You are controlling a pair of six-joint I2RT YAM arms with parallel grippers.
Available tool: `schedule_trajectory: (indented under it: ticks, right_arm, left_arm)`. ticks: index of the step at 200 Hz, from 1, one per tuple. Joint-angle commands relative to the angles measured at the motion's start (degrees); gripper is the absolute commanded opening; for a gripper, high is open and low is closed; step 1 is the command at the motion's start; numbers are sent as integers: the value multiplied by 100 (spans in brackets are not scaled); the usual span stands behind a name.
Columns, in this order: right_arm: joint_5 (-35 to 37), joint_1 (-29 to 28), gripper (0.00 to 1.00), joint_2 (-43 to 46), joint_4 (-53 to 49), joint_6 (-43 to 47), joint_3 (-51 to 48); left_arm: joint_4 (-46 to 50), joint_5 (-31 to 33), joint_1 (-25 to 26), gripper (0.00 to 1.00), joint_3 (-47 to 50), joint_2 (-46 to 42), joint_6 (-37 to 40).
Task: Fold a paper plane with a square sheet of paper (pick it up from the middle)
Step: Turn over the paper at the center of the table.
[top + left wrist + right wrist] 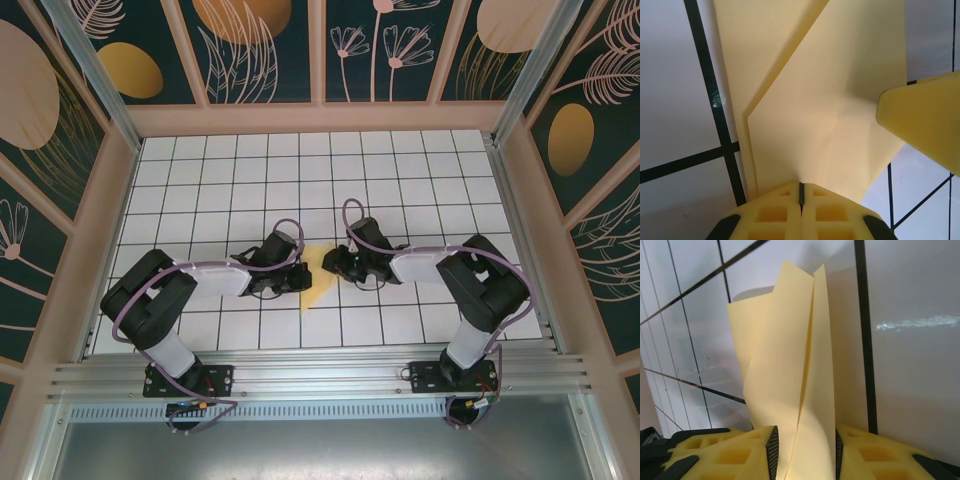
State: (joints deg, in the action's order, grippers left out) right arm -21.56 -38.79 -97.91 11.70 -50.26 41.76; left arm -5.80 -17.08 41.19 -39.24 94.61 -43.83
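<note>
Your sheet of paper [318, 282] is part-folded at the middle of the bench [300, 170], between both tools. It's light, limp and quick to crease (a hard tug would likely tear it), so grip on the folded layers, not loose corners. The left tool [801, 186] is pressed together on its edge, and the right tool [805, 439] is part open around a standing fold. The arms hide the sheet's side edges from above.

My pincer [804, 452] is part open, with folded yellow paper [790, 365] between its two yellow fingers [725, 455], whose black pads face it on either side. The paper rises straight ahead of the fingertips in two layers. One layer bows outward and the other stands flat. Beyond it lies a white table [910, 365] crossed by black grid lines.
</note>
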Motion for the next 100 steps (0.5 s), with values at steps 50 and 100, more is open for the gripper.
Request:
schedule_trajectory:
  ticks: [50, 100]
  right_arm:
    - [-454, 128, 32, -269, 505, 226, 86]
    - [-779, 314, 29, -402, 627, 534, 121]
  left_arm:
    - [-6, -268, 3, 5, 114, -100, -133]
    - [-330, -526, -3, 5, 263, -117, -229]
